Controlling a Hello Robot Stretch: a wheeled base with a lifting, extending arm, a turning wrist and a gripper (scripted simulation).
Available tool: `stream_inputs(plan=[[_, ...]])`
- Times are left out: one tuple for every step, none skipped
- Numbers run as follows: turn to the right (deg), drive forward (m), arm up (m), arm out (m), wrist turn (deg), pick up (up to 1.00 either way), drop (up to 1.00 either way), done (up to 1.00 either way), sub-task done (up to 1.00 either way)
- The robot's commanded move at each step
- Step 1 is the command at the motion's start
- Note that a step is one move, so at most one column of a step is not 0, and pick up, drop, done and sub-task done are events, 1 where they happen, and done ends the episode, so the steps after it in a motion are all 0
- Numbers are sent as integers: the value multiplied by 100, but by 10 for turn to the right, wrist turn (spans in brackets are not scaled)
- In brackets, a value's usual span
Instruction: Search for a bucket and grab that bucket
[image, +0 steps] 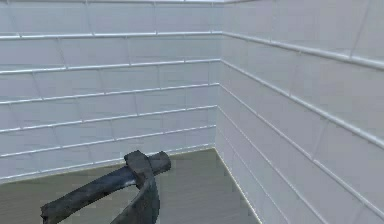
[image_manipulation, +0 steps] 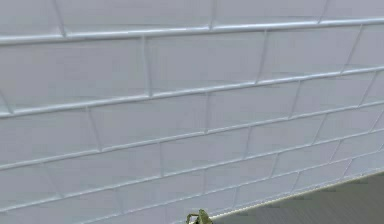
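This is a tiled room in a house, most likely a bathroom or washroom, though the pictures do not settle which. In the forward view a back wall and a side wall meet at a corner. Both are covered from the floor to the picture's top edge with large white rectangular tiles, laid in staggered rows like brickwork with pale grout lines between them. The floor at their foot is smooth, plain and dark grey. The arm side view shows the same white tiling on a long wall and a strip of the same dark floor at that view's lower right corner.
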Motion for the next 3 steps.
stream_inputs(plan=[[0, 0, 18, 0, 0, 0, 0, 0, 0], [0, 0, 0, 26, 0, 0, 0, 0, 0], [0, 0, 0, 0, 450, 0, 0, 0, 0]])
